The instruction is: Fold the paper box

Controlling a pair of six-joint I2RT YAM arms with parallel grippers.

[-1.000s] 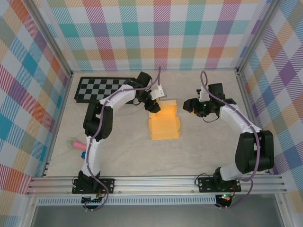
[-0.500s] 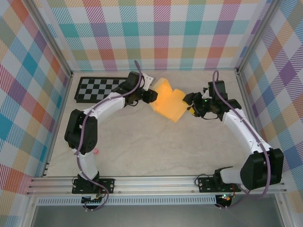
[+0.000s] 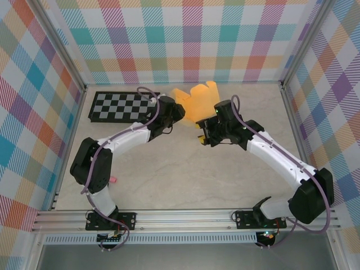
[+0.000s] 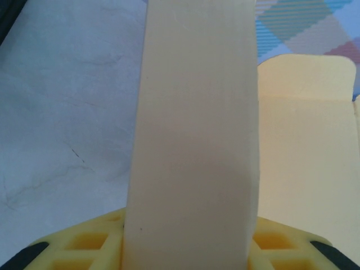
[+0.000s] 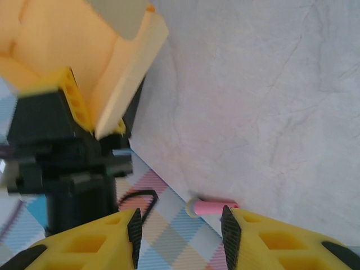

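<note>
I'm looking at a pale marbled table (image 3: 169, 169) with plaid walls round it. Nearest me, a small pink piece (image 3: 113, 180) lies beside the left arm. Further out, my right gripper (image 5: 180, 215) is partly open and empty, near the box (image 3: 198, 100). My left gripper (image 3: 179, 111) is clamped on the box's edge, holding the card up at the far middle. The checkerboard (image 3: 121, 107) is far left.
</note>
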